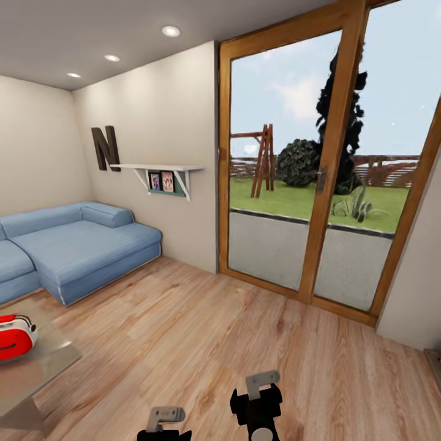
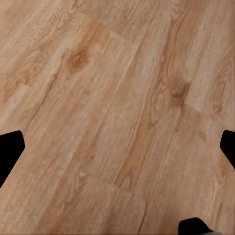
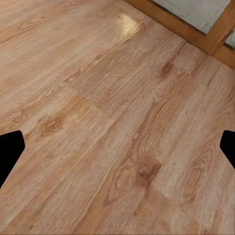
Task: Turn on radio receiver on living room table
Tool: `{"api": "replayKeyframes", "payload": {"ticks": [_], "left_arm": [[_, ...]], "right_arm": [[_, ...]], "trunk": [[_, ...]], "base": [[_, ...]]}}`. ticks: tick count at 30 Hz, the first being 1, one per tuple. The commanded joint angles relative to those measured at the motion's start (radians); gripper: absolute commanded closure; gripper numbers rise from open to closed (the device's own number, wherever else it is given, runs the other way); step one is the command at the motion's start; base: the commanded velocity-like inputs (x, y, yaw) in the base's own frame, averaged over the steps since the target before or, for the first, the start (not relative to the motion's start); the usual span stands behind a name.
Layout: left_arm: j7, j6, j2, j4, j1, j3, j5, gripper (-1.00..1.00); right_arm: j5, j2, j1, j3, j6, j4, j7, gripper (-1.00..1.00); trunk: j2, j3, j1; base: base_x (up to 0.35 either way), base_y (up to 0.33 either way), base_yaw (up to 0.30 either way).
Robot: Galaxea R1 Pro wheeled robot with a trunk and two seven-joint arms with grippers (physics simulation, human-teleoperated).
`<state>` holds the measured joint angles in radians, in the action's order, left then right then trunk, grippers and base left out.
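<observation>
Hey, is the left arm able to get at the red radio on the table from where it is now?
Probably not yet. The radio receiver sits on the table at the head view's far left edge, while the left gripper hangs over bare floor, well apart from it.

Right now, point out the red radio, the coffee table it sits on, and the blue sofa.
radio receiver [image 1: 15,335], head view, on its red front face.
table [image 1: 43,361], head view, on the bare grey top right of the radio.
sofa [image 1: 79,245], head view, on the chaise seat cushion.

Open light wood floor [image 1: 202,331] lies ahead. The blue L-shaped sofa [image 1: 73,251] and low grey glassy table [image 1: 37,367] stand at the left. The wood-framed glass door [image 1: 318,159] closes the right.
</observation>
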<state>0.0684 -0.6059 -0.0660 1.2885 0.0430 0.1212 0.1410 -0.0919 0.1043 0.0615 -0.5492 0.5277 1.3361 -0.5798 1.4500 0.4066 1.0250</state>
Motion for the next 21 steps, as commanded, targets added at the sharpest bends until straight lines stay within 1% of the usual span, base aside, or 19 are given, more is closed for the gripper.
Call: {"api": "replayKeyframes", "payload": {"ticks": [1, 21], "left_arm": [[0.000, 0.000, 0.000, 0.000, 0.000, 0.000, 0.000, -1.00], [0.000, 0.000, 0.000, -0.001, 0.000, 0.001, -0.001, -1.00]], "right_arm": [[0.000, 0.000, 0.000, 0.000, 0.000, 0.000, 0.000, -1.00], [0.002, 0.000, 0.000, -0.001, -0.001, 0.000, 0.000, -1.00]], "trunk": [[0.000, 0.002, 0.000], [0.000, 0.033, 0.000]], "base": [[0.294, -0.186, 0.000], [0.294, -0.186, 0.000]]}}
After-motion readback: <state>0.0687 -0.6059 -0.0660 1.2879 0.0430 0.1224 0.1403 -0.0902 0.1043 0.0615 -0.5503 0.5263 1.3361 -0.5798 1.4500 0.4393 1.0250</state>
